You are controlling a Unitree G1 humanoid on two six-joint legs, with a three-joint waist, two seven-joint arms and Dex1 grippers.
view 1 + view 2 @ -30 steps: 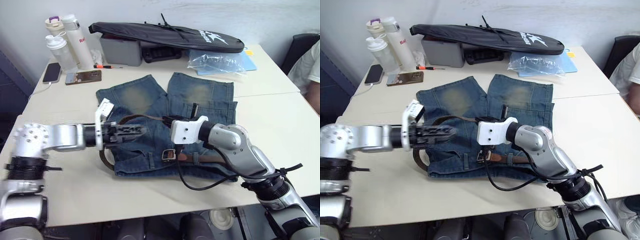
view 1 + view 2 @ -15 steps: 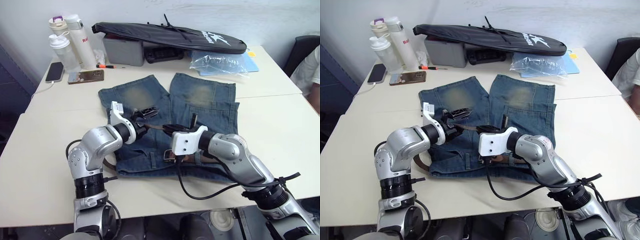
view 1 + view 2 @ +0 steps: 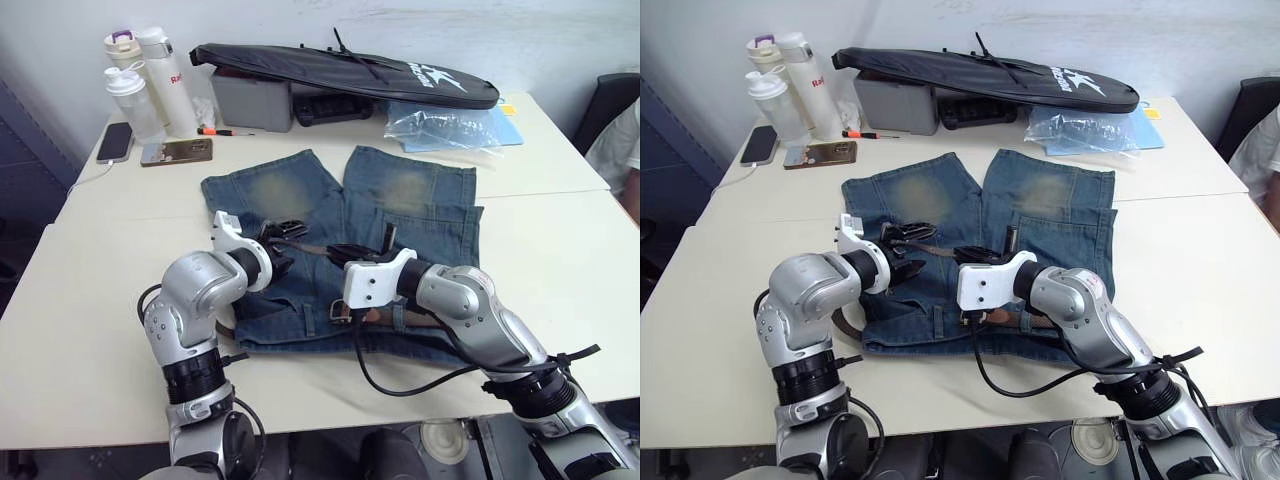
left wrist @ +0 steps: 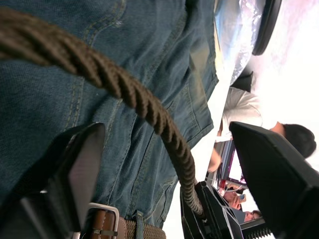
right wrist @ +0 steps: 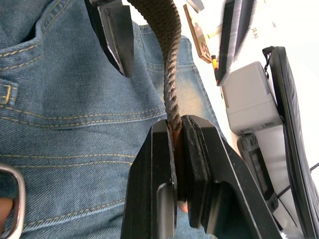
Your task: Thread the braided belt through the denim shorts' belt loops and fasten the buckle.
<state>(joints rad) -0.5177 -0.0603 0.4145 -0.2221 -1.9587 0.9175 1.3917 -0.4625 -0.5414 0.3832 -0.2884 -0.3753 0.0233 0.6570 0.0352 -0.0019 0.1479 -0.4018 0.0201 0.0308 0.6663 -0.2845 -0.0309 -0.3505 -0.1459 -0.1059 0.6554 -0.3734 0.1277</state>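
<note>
The denim shorts (image 3: 400, 205) lie flat on the table, waistband nearest me. The braided belt (image 3: 306, 246) runs along the waistband through the belt loops (image 3: 306, 318), curls out at the shorts' left edge (image 3: 222, 326) and arches back over the denim. The silver buckle (image 3: 340, 311) rests at mid-waistband. My right gripper (image 3: 338, 250) is shut on the raised strap (image 5: 169, 94). My left gripper (image 3: 284, 245) is open, its fingers (image 4: 79, 169) wide apart on either side of the strap (image 4: 124, 89), not pinching it.
Bottles (image 3: 150, 70), a phone (image 3: 112, 142), a brown case (image 3: 178, 151), a grey box (image 3: 250, 100), a long black bag (image 3: 340, 70) and a plastic pouch (image 3: 440, 125) line the far edge. A person (image 3: 622, 140) sits at the right.
My left arm has folded at the elbow, and its gripper has moved from the shorts' left side further up over the denim. The right gripper keeps its hold on the strap.
</note>
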